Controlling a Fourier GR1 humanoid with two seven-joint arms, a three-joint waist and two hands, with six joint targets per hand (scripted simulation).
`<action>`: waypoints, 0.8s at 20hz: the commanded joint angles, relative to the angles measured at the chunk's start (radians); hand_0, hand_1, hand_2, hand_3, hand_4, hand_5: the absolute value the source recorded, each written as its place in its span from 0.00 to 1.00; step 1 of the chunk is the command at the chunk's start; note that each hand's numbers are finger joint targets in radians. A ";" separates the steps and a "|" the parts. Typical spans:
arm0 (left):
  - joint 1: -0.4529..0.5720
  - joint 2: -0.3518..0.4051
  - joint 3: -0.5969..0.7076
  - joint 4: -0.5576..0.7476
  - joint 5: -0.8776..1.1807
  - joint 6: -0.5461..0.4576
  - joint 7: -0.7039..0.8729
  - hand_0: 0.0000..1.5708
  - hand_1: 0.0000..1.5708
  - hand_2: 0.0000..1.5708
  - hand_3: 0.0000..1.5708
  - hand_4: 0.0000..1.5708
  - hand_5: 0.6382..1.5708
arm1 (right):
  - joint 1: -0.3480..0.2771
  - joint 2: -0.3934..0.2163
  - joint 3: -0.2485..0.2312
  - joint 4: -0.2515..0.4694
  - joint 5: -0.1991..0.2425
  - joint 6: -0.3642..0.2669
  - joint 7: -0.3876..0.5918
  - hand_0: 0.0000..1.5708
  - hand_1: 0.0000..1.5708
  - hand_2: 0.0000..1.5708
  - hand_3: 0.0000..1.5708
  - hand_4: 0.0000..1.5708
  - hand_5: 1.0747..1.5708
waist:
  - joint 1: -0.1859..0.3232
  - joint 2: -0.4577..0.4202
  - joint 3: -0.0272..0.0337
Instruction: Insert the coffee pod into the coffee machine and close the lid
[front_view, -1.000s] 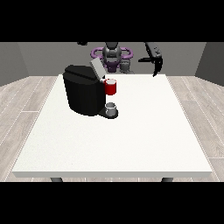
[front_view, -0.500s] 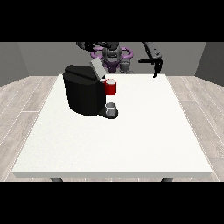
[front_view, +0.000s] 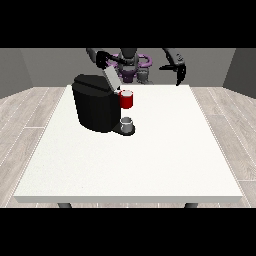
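Coffee machine (front_view: 97, 107) stands on the worktop (front_view: 150, 160), lid (front_view: 111, 77) raised. A grey thing (front_view: 128, 123) sits at its base — pod not identifiable. Robot hand at the view's left (front_view: 102, 57) has moved to the lid; robot hand at the view's right (front_view: 179, 70) hangs aside — finger positions cannot be told. Lid closing appears pending.

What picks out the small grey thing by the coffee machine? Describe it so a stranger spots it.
On the white table, find the black coffee machine towards the view's left. At its front, on the dark base, stands a small grey thing, directly below a red thing at the machine. It is the lower, paler of the two.
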 joint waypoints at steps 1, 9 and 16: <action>0.005 0.019 0.010 -0.004 -0.011 0.032 -0.070 0.00 0.00 0.00 0.00 0.23 1.00 | -0.087 -0.040 -0.075 0.066 -0.030 0.025 -0.036 0.00 0.00 0.00 0.00 0.25 1.00 | -0.006 0.068 -0.0003; 0.054 0.041 0.001 -0.062 0.037 -0.014 -0.037 0.00 0.00 0.00 0.00 0.23 1.00 | -0.134 -0.037 -0.125 0.209 -0.038 0.010 -0.090 0.00 0.00 0.00 0.00 0.29 1.00 | 0.017 0.071 -0.0002; 0.016 0.034 -0.018 -0.071 0.022 0.020 -0.041 0.00 0.00 0.00 0.00 0.23 1.00 | -0.187 -0.077 -0.172 0.289 -0.064 0.035 -0.178 0.00 0.00 0.00 0.00 0.28 1.00 | 0.019 0.138 -0.0001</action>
